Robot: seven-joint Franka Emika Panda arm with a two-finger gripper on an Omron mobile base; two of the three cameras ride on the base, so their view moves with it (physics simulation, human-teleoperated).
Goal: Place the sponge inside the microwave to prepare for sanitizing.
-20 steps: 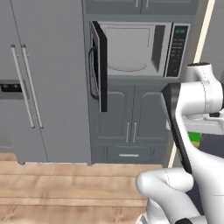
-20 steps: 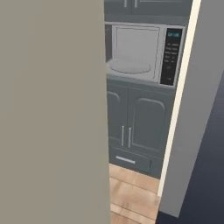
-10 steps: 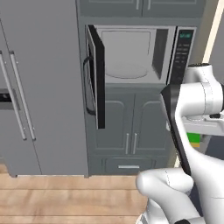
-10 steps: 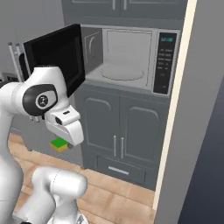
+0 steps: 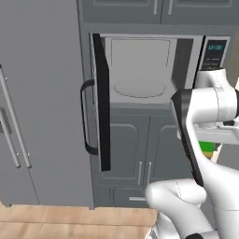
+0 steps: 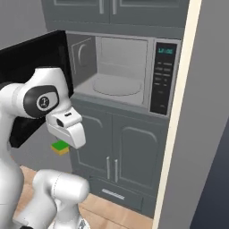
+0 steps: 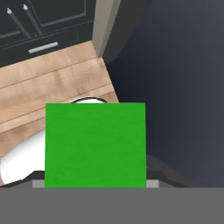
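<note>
The sponge [image 7: 95,144] shows its bright green face square across the hand view, held in my gripper [image 7: 95,183], whose fingertips show at its left and right sides. From the right base view the sponge [image 6: 60,147], green over yellow, hangs under my hand [image 6: 67,129], low and left of the microwave [image 6: 117,74]. Its black door [image 6: 36,53] stands swung open to the left, baring the grey cavity and round turntable [image 6: 116,85]. In the left base view the open door [image 5: 101,102] is edge-on, and a bit of the sponge [image 5: 207,148] peeks past my arm.
A grey refrigerator [image 5: 37,93] stands left of the microwave. Grey cabinet doors [image 6: 112,147] sit beneath it. A tall beige panel edge [image 6: 179,134] borders the cabinet on the right. Wooden floor [image 7: 52,78] lies below.
The whole scene has shifted and grown in both base views: the base has driven closer to the microwave. The sponge stays in the gripper.
</note>
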